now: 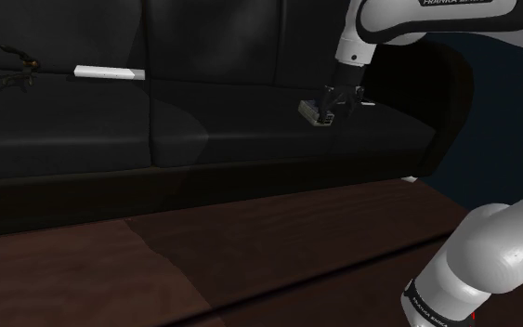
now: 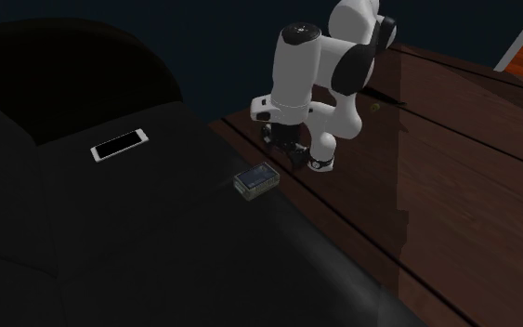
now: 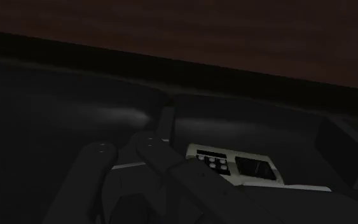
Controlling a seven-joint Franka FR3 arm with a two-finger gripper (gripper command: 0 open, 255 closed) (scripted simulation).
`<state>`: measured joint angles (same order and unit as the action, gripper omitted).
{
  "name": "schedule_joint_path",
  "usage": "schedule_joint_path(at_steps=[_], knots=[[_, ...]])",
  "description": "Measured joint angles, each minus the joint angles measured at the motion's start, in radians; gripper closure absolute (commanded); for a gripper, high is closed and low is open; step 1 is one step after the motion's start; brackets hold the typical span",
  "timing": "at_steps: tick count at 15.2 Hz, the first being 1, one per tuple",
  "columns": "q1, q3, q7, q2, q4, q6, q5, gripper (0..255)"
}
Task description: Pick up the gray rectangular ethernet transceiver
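Gripper (image 1: 341, 100) is open in the shoulder view: two black fingers stand apart with nothing clasped. It hangs low over the sofa (image 1: 203, 121) seat, off the end of the white arm (image 1: 417, 19). The transceiver (image 1: 316, 112) is a small grey rectangular box on that seat, just beside the fingers; can't tell whether they touch. The sofa is black and smooth, with soft rounded cushions. A flat white slab, maybe a phone (image 1: 111, 71), lies further along the sofa seat, well apart from the box. A small dark spindly thing (image 1: 18, 70) sits near the sofa's far end; can't make out what it is. The floor (image 1: 250, 260) in front of the sofa is dark glossy wood planks.

Second exterior view: the transceiver (image 2: 255, 180) lies flat on the sofa (image 2: 111, 232) seat, close to its front edge, with a grey shell and a darker top face. The gripper (image 2: 290, 156) is just beside it, on the sofa's floor side. The phone (image 2: 120, 145) has a white rim and black face, and lies deeper on the sofa seat.

Wrist view is dim. The fingers (image 3: 95, 167) are apart, and the transceiver (image 3: 234, 165) shows on the sofa (image 3: 75, 114) in the gap between them. Its pale casing shows a row of small sockets.
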<state>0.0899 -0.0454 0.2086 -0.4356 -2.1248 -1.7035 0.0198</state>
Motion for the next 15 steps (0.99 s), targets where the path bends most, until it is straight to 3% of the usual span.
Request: schedule_joint_path(at_steps=[8,15], knots=[[0.032,0.021,0.044,0.227,0.249,-0.068,0.003,0],[0.035,0.024,0.049,0.238,0.187,-0.151,0.003,0]])
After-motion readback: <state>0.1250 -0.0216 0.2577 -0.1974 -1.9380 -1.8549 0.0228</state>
